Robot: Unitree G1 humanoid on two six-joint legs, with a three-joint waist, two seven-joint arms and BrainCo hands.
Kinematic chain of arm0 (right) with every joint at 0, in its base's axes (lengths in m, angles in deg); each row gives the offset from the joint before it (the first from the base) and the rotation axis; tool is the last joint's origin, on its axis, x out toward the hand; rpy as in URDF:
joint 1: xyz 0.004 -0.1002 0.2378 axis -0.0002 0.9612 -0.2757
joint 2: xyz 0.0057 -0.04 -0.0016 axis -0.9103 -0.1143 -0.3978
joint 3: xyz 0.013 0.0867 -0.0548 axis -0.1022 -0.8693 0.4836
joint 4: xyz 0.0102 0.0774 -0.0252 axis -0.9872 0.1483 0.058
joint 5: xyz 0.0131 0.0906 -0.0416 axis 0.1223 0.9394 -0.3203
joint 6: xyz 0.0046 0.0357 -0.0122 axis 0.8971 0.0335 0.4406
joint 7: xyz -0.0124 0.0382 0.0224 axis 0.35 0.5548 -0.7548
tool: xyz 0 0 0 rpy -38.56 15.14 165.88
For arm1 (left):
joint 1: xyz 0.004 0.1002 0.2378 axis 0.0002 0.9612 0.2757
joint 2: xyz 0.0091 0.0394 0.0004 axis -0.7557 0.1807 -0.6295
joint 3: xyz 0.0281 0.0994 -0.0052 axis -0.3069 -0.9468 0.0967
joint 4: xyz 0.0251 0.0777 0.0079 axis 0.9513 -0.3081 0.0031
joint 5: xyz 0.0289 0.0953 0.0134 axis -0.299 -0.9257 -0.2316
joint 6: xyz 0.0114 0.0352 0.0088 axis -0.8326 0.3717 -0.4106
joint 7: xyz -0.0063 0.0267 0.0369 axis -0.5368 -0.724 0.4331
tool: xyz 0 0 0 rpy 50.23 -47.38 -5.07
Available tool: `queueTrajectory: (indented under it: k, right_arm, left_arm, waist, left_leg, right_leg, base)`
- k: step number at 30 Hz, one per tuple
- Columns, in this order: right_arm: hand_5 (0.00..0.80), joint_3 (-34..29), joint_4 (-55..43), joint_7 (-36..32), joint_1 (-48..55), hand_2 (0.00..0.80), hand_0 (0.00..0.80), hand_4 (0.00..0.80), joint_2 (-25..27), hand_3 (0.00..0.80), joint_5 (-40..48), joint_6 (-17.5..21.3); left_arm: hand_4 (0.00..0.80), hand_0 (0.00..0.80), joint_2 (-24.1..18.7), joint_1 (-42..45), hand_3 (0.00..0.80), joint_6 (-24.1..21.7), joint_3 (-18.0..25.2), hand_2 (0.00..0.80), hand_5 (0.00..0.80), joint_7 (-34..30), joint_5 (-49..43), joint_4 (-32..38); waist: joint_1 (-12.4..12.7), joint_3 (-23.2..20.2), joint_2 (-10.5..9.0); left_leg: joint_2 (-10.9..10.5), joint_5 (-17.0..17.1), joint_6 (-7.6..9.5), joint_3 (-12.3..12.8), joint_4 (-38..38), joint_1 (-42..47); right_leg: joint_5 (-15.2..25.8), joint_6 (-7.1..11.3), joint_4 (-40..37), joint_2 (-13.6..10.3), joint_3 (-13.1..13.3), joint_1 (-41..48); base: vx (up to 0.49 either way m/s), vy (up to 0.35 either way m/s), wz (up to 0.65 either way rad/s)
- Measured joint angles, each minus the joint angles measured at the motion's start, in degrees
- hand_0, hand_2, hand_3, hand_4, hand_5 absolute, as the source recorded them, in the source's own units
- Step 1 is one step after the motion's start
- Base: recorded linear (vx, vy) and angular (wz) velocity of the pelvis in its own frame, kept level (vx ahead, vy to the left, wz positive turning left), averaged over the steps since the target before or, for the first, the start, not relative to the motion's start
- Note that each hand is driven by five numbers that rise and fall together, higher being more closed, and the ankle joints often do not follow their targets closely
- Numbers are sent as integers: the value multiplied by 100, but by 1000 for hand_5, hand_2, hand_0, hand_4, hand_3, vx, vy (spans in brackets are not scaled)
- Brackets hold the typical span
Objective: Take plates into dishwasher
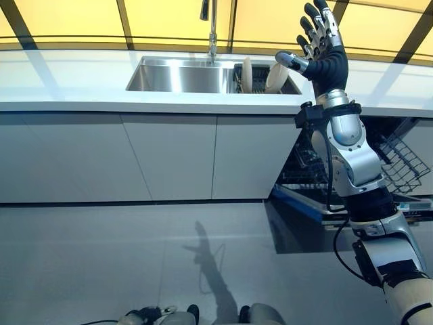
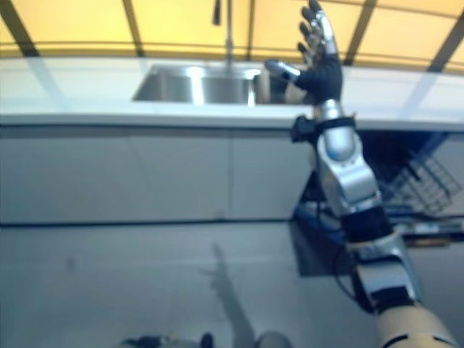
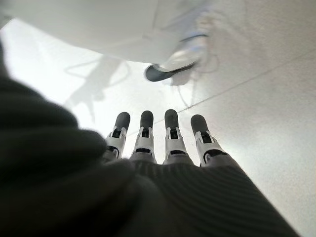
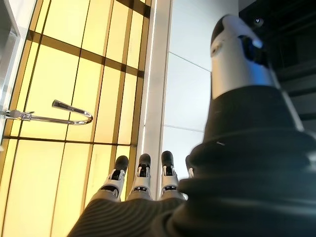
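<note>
Two pale plates [image 1: 247, 74] [image 1: 275, 78] stand on edge in a rack at the right end of the steel sink [image 1: 176, 76]. My right hand [image 1: 323, 54] is raised in front of the counter, just right of the plates, open with its fingers straight and pointing up, holding nothing. Below it the dishwasher [image 1: 379, 169] is open, its wire rack [image 1: 402, 162] pulled out and its door [image 1: 304, 220] down. My left hand [image 3: 163, 148] shows at the bottom edge of both head views, open, fingers straight over the floor.
A white counter [image 1: 81, 81] runs across the view above grey cabinet fronts [image 1: 169, 156]. A tall tap [image 1: 212, 27] rises behind the sink, with yellow window panes [image 1: 67, 17] at the back. Grey floor [image 1: 101, 257] lies before the cabinets.
</note>
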Motion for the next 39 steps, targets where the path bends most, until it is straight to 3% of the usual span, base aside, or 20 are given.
queueTrajectory:
  k: [1, 3, 4, 5, 9, 12, 13, 15, 16, 18, 20, 23, 26, 27, 29, 31, 34, 36, 37, 39]
  right_arm:
    - [0, -102, 72, -1, 13, 0, 0, 0, 6, 0, 53, -45]
    - [0, -127, 57, 3, 34, 0, 0, 0, 94, 0, 152, -328]
    - [0, -112, -77, -8, 38, 0, 0, 0, 182, 0, 152, -390]
    - [0, -171, -206, -2, 85, 0, 0, 0, 152, 0, 148, -395]
    - [0, -109, -269, -37, -5, 0, 0, 0, 297, 0, 221, -749]
    - [0, 32, -61, -80, -25, 0, 0, 0, 200, 0, 323, -793]
    - [0, 87, -9, -76, -20, 0, 0, 0, 200, 0, 322, -792]
    - [0, 131, 3, -69, 22, 0, 0, 0, 142, 0, 319, -814]
    - [0, 155, -34, -59, -2, 0, 0, 0, 104, 0, 312, -810]
    - [0, 198, -54, 12, 24, 0, 0, 0, 42, 0, 291, -812]
    - [0, 236, -52, 88, 49, 0, 0, 0, 32, 0, 222, -813]
    - [0, 322, -48, 189, 102, 0, 0, 0, 45, 0, 197, -864]
    - [0, 364, 161, 265, 12, 0, 0, 0, 39, 0, 204, -883]
    - [0, 415, 383, 280, -130, 0, 0, 0, 47, 0, 210, -884]
    - [0, 504, 553, 268, -190, 0, 0, 0, 76, 0, 217, -853]
    - [0, 532, 576, 196, -193, 0, 0, 0, 195, 0, 256, -855]
    - [0, 531, 572, 36, -193, 0, 0, 0, 297, 0, 267, -854]
    - [0, 538, 593, -47, -177, 0, 0, 0, 309, 0, 268, -861]
    - [0, 522, 599, -114, -157, 0, 0, 0, 314, 0, 268, -858]
    - [0, 447, 594, -133, -22, 0, 0, 0, 395, 0, 266, -859]
  left_arm:
    - [0, 0, 24, -61, 0, 5, 2, 0, 0, 5, -10, -70]
    - [0, 0, 14, -76, 0, 15, -3, 0, 0, 28, -15, -173]
    - [0, 0, 70, -17, 0, 22, -3, 0, 0, 37, -17, -190]
    - [0, 0, 62, -55, 0, 39, -1, 0, 0, 80, -45, -183]
    - [0, 0, 72, -118, 0, 24, 108, 0, 0, 47, -221, -222]
    - [0, 0, 87, 39, 0, -129, 114, 0, 0, 37, -224, -311]
    - [0, 0, 43, 49, 0, -178, 116, 0, 0, 53, -223, -336]
    - [0, 0, 37, 34, 0, -368, 247, 0, 0, 126, -213, -276]
    - [0, 0, 62, 75, 0, -475, 362, 0, 0, 151, -191, -180]
    - [0, 0, 36, 133, 0, -540, 398, 0, 0, 177, -185, 50]
    - [0, 0, -35, 143, 0, -608, 386, 0, 0, 188, -165, 205]
    - [0, 0, -69, 162, 0, -617, 388, 0, 0, 190, -151, 242]
    - [0, 0, -71, 97, 0, -587, 386, 0, 0, 209, -107, 108]
    - [0, 0, -70, 64, 0, -544, 389, 0, 0, 234, -92, 25]
    - [0, 0, -49, 66, 0, -539, 388, 0, 0, 280, 23, 26]
    - [0, 0, -41, 84, 0, -570, 395, 0, 0, 342, 134, 68]
    - [0, 0, -109, 230, 0, -556, 407, 0, 0, 386, 252, 63]
    - [0, 0, -183, 275, 0, -503, 418, 0, 0, 392, 290, 126]
    - [0, 0, -171, 276, 0, -466, 421, 0, 0, 391, 294, 131]
    - [0, 0, -172, 202, 0, -420, 430, 0, 0, 387, 289, 130]
  waist:
    - [-167, 27, -95]
    - [-253, 37, -91]
    - [-345, 3, 158]
    - [-380, 89, 101]
    - [-543, -53, -16]
    - [-519, -427, 43]
    - [-469, -535, -126]
    - [-201, -626, -266]
    - [-73, -617, -184]
    - [-44, -603, -147]
    - [-31, -543, -202]
    - [-21, -525, -164]
    - [24, -505, -154]
    - [51, -467, -147]
    - [213, -392, -92]
    - [489, -300, 43]
    - [498, -331, 156]
    - [525, -356, -64]
    - [547, -378, -92]
    - [450, -424, -182]
  left_leg:
    - [-125, -137, -23, 61, 309, -46]
    - [-460, -682, 259, 667, 1390, 115]
    - [-322, -992, 379, 520, 801, 628]
    - [-332, -1017, 545, 379, 379, 975]
    - [-117, -1153, 377, 40, 358, 1005]
    - [225, -1557, 26, -119, 654, 1090]
    - [106, -1745, -184, -73, 1345, 890]
    - [-12, -951, -703, 298, 3887, -377]
    - [-8, -273, -748, 353, 4588, -796]
    - [50, -20, -665, 615, 5227, -1350]
    - [96, -166, -482, 940, 4735, -1499]
    - [247, -231, -480, 1128, 3212, -1451]
    - [317, -154, -431, 1103, 1268, -1275]
    - [321, 72, -418, 1018, 86, -1252]
    - [340, 302, -497, 890, -717, -1287]
    - [477, 344, -556, 831, -751, -1364]
    - [635, 445, -551, 869, -319, -1287]
    - [371, 820, -346, 1102, -172, -1159]
    - [247, 982, -4, 1108, -87, -1066]
    - [16, 806, 169, 1100, -52, -960]
  right_leg:
    - [67, -59, -208, -78, -96, 63]
    - [150, -14, -113, -276, -285, 200]
    - [49, -79, 313, -119, -402, 104]
    - [-270, -15, 911, -157, -337, -154]
    - [116, -104, 458, 4, -74, -759]
    - [271, -251, 44, 328, -96, -550]
    - [531, -717, 84, 338, -118, -506]
    - [431, -850, -70, 288, -28, -328]
    - [354, -957, -107, 310, 54, -160]
    - [335, -990, -332, 259, 38, 139]
    - [336, -1004, -565, 226, 104, 385]
    - [318, -1066, -962, 329, 92, 787]
    - [285, -1115, -1313, 472, 136, 1089]
    - [289, -1128, -1496, 551, 189, 1245]
    - [208, -1124, -1691, 643, 446, 1540]
    - [5, -1035, -1685, 671, 868, 1793]
    - [-438, -778, -1643, 538, 1286, 2126]
    - [-703, -526, -1300, 199, 1311, 2080]
    - [-770, -438, -1048, 75, 1237, 2033]
    - [-762, -352, -759, -70, 1078, 2028]
  base:
    - [540, -148, 60]
    - [501, -173, 21]
    - [507, -179, -9]
    - [538, -184, 6]
    - [487, -235, 36]
    - [379, -288, 60]
    - [283, -274, 57]
    - [250, -247, 2]
    - [239, -183, -29]
    - [272, -70, -7]
    - [235, -10, -12]
    - [387, 75, -11]
    - [366, 80, -4]
    - [448, 82, -23]
    - [502, 143, -44]
    - [492, 263, -85]
    - [417, 306, -79]
    - [399, 333, -96]
    - [298, 271, -78]
    - [298, 295, -18]
